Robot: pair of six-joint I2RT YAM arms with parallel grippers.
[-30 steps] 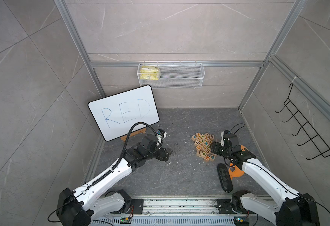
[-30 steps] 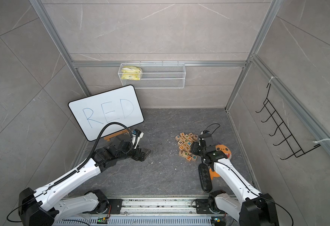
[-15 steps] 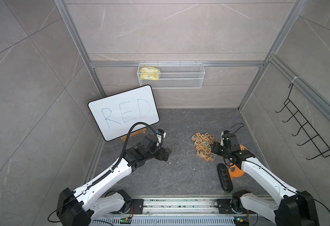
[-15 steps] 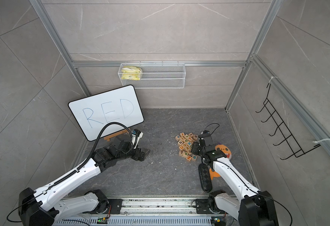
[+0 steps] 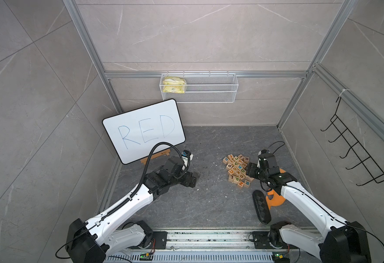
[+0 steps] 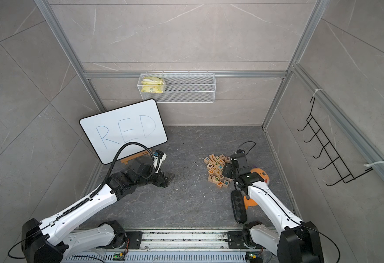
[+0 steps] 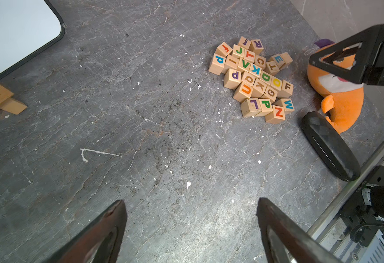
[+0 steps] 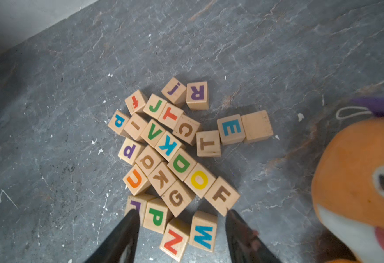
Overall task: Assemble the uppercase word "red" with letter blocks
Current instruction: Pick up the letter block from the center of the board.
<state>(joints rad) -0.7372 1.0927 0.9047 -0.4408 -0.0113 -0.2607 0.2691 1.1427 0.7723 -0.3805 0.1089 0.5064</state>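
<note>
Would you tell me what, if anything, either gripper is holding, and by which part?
Nothing is held: left gripper, over bare floor, and right gripper, over the blocks, are open and empty.

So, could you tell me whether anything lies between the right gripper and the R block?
Yes, the pile. The right gripper is over its N and W edge; the R block sits at the opposite edge, top uncovered.

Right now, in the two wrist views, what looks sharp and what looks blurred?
Right wrist view: the letter blocks are crisp, the orange plush at the frame edge is blurred. Left wrist view: the floor is sharp, the gripper fingers soft.
</note>
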